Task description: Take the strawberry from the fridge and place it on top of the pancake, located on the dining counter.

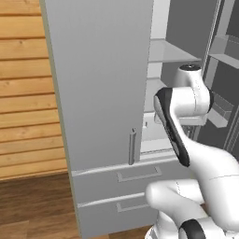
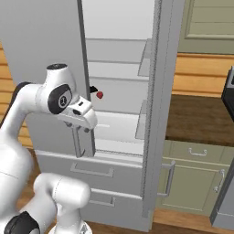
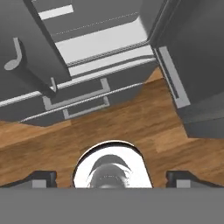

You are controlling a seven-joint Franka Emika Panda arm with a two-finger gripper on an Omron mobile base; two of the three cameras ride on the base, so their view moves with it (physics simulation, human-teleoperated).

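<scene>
The fridge stands with its right-hand door swung open and its left-hand door closed, so the clear shelves of the upper compartment are exposed. The strawberry rests inside on a middle shelf, near the left side of the opening, just beside a small dark object whose identity cannot be determined.

The gripper is positioned in front of the fridge, outside the compartment and well apart from the strawberry. In the hand view its two fingertips sit far apart at opposite sides of the lower edge, so the jaws are spread wide with nothing between them. The hand camera points downward at the wooden floor and the lower drawers (not at the shelf that carries the strawberry).

Task status, as a judgement from this state:

1. Access to the fridge interior: complete, since one door is open.
2. Reach toward the strawberry: not yet done; the hand needs to be re-aimed into the compartment at the height of the strawberry's shelf.
3. Grasp of the strawberry: not yet done.
4. Transport to the dining counter and placement on the pancake: not yet done.

The task is therefore at an early stage, with the pick and the entire delivery remaining.
</scene>
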